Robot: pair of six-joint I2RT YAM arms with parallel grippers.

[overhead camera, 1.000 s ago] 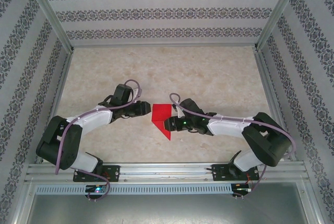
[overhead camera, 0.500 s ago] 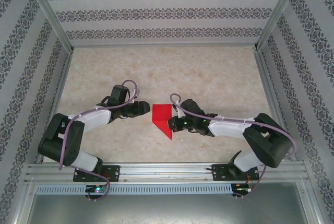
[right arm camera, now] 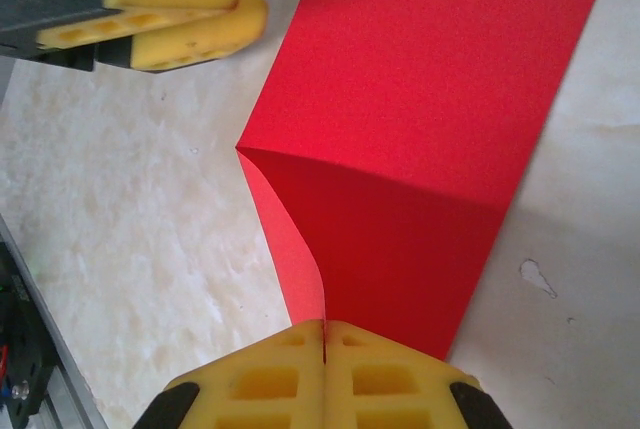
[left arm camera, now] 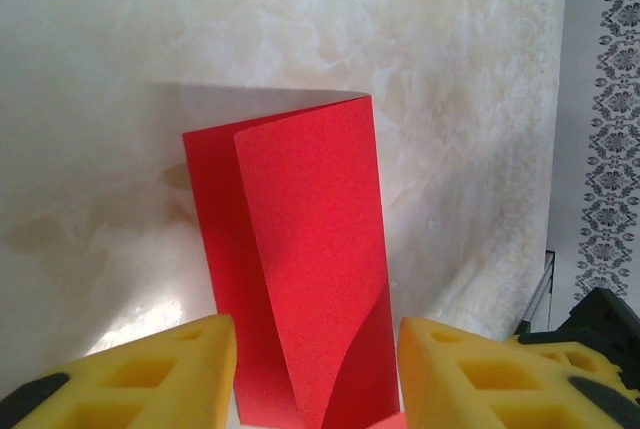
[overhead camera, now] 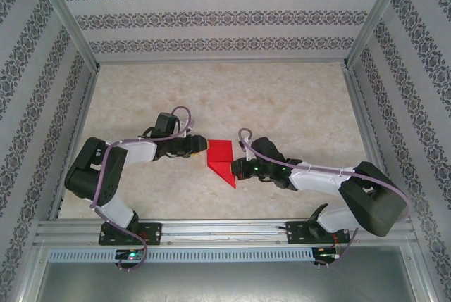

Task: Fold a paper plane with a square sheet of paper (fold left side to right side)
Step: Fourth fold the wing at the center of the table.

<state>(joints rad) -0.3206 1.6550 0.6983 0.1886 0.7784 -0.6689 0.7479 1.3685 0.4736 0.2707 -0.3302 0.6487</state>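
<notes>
Mid-fold: R gripper pinched shut on lifted edge of square sheet of paper at frame centre, L gripper open beside it; next prob. carry flap across, press crease.

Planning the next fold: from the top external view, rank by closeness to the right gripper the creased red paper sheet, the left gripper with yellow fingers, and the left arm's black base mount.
1. Creased red paper sheet: pinched in the shut right gripper, centre.
2. Left gripper: open, at the sheet's left.
3. Left arm's black base mount: near edge, far left.
</notes>
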